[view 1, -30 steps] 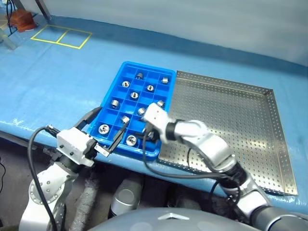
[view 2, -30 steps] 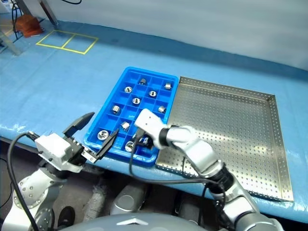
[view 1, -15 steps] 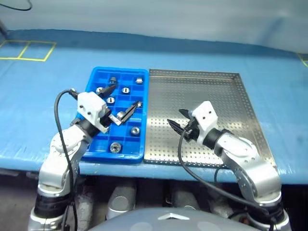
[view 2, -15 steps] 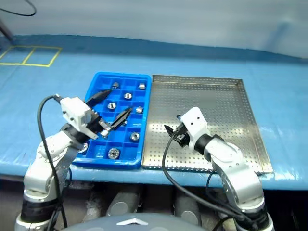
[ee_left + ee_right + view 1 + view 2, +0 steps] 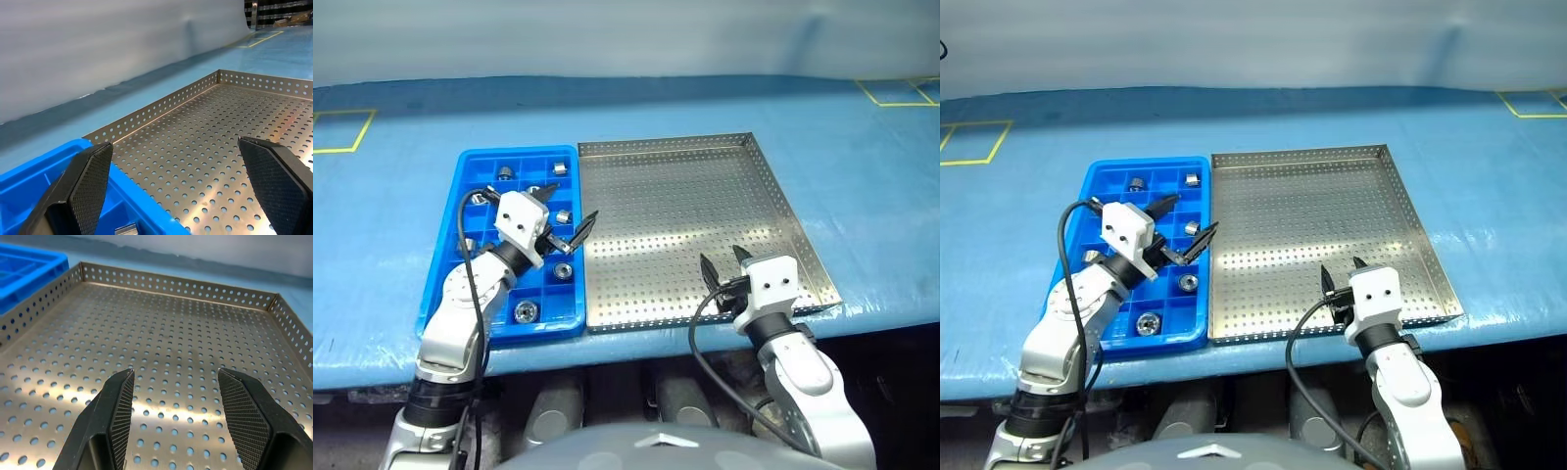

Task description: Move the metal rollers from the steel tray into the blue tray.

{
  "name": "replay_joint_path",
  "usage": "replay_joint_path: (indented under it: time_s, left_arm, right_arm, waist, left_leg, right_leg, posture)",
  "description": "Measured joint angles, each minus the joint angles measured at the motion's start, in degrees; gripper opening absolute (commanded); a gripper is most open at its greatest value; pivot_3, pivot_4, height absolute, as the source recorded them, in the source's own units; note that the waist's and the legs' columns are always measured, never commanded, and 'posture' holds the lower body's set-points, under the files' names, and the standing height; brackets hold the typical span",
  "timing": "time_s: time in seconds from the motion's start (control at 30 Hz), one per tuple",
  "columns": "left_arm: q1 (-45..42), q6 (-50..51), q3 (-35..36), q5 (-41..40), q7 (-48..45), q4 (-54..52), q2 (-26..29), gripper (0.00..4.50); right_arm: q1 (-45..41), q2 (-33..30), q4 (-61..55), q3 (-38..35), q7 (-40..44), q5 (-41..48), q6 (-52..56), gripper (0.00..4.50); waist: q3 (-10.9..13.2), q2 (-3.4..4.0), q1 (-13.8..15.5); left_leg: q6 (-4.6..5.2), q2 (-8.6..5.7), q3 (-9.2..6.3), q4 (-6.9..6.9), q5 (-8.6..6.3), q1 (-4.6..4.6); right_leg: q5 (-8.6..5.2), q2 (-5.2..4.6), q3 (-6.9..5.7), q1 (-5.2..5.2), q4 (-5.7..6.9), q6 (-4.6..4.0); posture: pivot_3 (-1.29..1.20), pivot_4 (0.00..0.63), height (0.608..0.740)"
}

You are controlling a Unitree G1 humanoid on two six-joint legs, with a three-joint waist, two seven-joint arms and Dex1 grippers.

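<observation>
Steel tray (image 5: 685, 206), frame centre, looks bare; metal rollers (image 5: 526, 311) sit in the blue tray (image 5: 440, 279) at left. Both tools, left tool (image 5: 565, 217) and right tool (image 5: 724, 266), gape, released, holding nothing; the left could nudge a seated roller loose.

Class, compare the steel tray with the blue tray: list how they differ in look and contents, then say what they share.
The steel tray is shiny metal, square, with one perforated floor; the blue tray is plastic, narrower, divided into small compartments. The steel tray's floor lies bare, while the blue tray holds the metal rollers in several compartments. Both are shallow, low-rimmed, and sit side by side on the blue surface.
</observation>
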Motion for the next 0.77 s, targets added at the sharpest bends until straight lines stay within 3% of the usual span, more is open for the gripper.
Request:
replay_joint_path:
  time_s: [0.77]
  left_arm:
    - [6.11, -2.69, 0.28, 0.3, 1.49, -1.3, -2.01, 4.5]
  right_arm:
    - [1.45, -0.21, 2.44, 1.48, 1.42, -1.02, -5.29, 2.86]
  waist:
    - [0.0, 0.0, 2.25]
  left_leg:
    - [0.03, -0.04, -0.03, 0.0, -0.01, -0.06]
  right_leg:
    - [-0.01, -0.08, -0.02, -0.05, 0.01, -0.01]
  posture:
    - [0.08, 0.15, 0.74]
